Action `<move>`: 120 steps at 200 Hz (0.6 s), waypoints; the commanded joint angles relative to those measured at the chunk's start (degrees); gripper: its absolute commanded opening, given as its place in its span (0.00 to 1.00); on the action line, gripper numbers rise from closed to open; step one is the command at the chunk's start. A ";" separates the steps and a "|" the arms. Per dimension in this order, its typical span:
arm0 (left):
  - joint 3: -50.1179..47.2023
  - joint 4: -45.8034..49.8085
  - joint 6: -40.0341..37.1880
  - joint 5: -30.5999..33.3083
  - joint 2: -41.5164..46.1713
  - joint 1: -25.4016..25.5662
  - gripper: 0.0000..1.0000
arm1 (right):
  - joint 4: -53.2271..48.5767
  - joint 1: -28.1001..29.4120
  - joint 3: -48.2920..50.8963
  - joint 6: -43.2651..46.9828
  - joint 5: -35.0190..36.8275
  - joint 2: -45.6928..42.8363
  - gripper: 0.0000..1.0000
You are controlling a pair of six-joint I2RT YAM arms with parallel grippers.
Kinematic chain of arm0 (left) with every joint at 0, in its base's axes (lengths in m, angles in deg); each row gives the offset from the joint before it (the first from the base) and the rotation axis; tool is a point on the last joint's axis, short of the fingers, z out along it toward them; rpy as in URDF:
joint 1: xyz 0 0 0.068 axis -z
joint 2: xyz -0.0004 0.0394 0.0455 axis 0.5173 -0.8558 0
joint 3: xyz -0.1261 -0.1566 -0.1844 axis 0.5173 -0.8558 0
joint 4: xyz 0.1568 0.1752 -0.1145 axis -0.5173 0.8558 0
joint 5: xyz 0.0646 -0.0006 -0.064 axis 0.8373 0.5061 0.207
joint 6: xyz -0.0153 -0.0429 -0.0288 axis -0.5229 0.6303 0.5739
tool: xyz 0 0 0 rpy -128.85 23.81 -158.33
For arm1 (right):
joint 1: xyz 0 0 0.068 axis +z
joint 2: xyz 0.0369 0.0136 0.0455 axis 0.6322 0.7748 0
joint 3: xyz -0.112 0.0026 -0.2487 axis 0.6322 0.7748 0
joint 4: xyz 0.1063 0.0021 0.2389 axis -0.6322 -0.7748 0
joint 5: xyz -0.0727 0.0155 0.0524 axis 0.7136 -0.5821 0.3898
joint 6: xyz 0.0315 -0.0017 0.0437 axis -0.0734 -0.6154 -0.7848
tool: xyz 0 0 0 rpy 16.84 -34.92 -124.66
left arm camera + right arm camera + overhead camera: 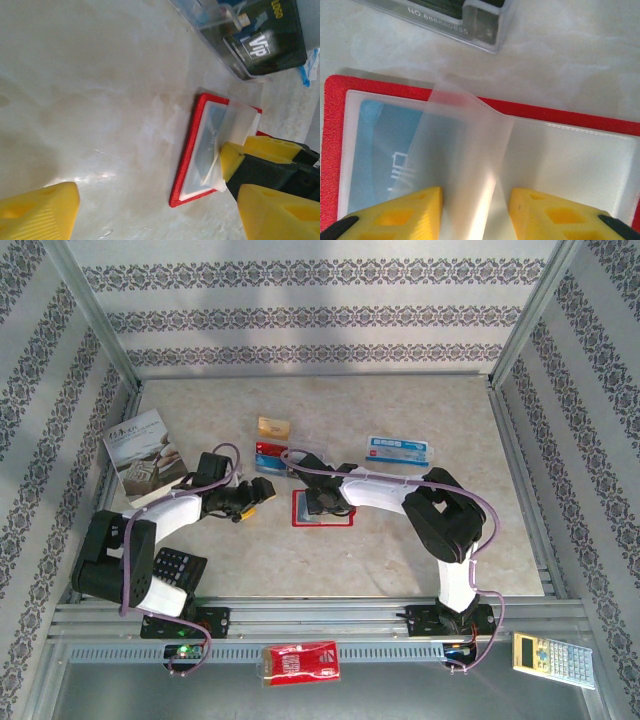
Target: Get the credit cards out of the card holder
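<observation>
On the marbled surface (570,50), your right end effector (475,210), fingers apart, straddles the card holder (330,150)'s pocket leaf (465,135), likely limp and slippery; grip the stiffer blue card (380,150) by its edge.

Card holder (328,519) top edge hidden beneath right arm (380,492)

Card holder (322,508) midway on the table (420,550), credit cards (272,427) behind it to the left, booklet (145,453) far left

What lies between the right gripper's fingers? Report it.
Right wrist view: a raised clear pocket leaf of the card holder stands between the fingers of the right gripper.
</observation>
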 commanded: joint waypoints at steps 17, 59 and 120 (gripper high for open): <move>0.49 -6.85 3.85 -4.49 -3.51 4.61 0.66 | -1.81 -1.52 5.37 -0.07 -1.14 2.80 0.39; 2.86 -11.36 6.75 -5.92 -7.67 9.50 0.38 | -0.24 -1.81 6.62 0.20 -1.65 1.43 0.36; 4.90 -14.97 8.98 -7.39 -12.16 12.74 0.20 | 1.46 -2.10 7.49 -0.14 -2.48 -0.17 0.34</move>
